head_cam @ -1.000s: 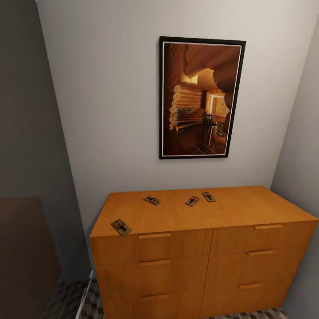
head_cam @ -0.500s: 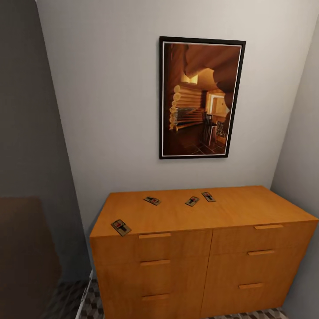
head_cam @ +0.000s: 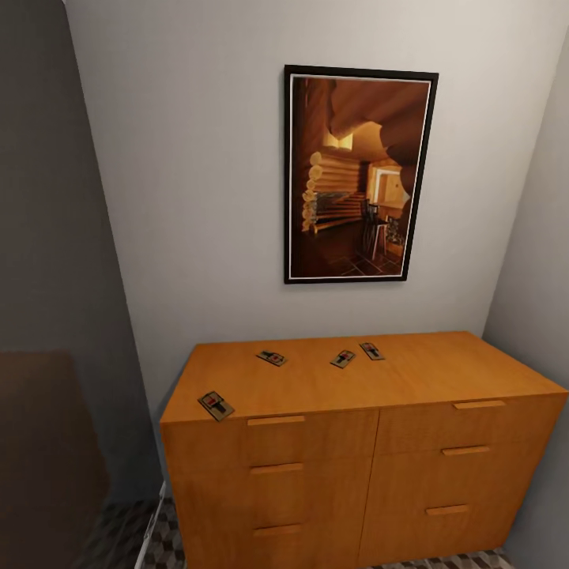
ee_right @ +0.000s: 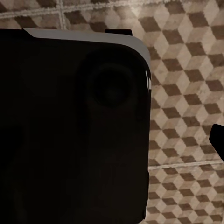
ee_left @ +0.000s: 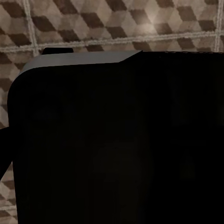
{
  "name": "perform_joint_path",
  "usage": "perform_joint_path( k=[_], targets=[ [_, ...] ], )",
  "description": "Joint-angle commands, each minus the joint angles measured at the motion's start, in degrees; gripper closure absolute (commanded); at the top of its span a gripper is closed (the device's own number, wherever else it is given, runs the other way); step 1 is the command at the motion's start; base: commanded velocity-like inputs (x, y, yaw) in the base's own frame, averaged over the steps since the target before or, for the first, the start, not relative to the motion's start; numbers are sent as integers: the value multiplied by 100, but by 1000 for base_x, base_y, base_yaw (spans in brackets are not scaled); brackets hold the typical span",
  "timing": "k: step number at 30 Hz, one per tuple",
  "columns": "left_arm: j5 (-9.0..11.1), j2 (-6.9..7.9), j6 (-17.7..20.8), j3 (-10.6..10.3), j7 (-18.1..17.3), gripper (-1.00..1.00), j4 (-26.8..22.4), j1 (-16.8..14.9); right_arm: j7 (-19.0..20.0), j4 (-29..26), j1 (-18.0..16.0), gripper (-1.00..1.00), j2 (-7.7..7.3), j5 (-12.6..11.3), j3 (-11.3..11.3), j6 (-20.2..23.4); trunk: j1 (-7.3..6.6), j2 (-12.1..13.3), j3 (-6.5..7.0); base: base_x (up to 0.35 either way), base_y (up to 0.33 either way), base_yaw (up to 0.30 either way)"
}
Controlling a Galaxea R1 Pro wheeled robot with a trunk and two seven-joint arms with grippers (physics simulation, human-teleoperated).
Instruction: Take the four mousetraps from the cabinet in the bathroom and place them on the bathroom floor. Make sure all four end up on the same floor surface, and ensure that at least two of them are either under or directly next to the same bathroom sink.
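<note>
The cabinet is a low orange-brown chest of drawers against the white wall. Several mousetraps lie flat on its top. One mousetrap sits near the front left corner. Another lies further back, and a pair lies near the middle at the rear. The bathroom floor with its cube pattern shows beside the cabinet's foot and in both wrist views. A black tip pokes in over the tiles in the right wrist view, and a similar one in the left wrist view. Neither shows how the jaws stand.
A framed picture of a log interior hangs above the cabinet. A grey wall closes the left side and another wall the right corner. A large dark body blocks much of each wrist view.
</note>
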Motion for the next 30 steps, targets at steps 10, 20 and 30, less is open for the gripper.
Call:
perform_joint_path(
  k=[10,20,30],
  targets=[
    [6,0,-12,6,-3,-100,-4,1,-5,2,-4,-100,-1,-2,8,-26,0,-2,-4,0,0,0],
    [4,0,-12,6,0,-100,-7,1,-4,2,-3,-100,-1,0,10,-22,0,-2,-4,0,0,0],
    [6,0,-12,6,9,-100,-12,1,-5,2,-3,-100,-1,6,12,-18,0,-2,-4,0,0,0]
  ],
)
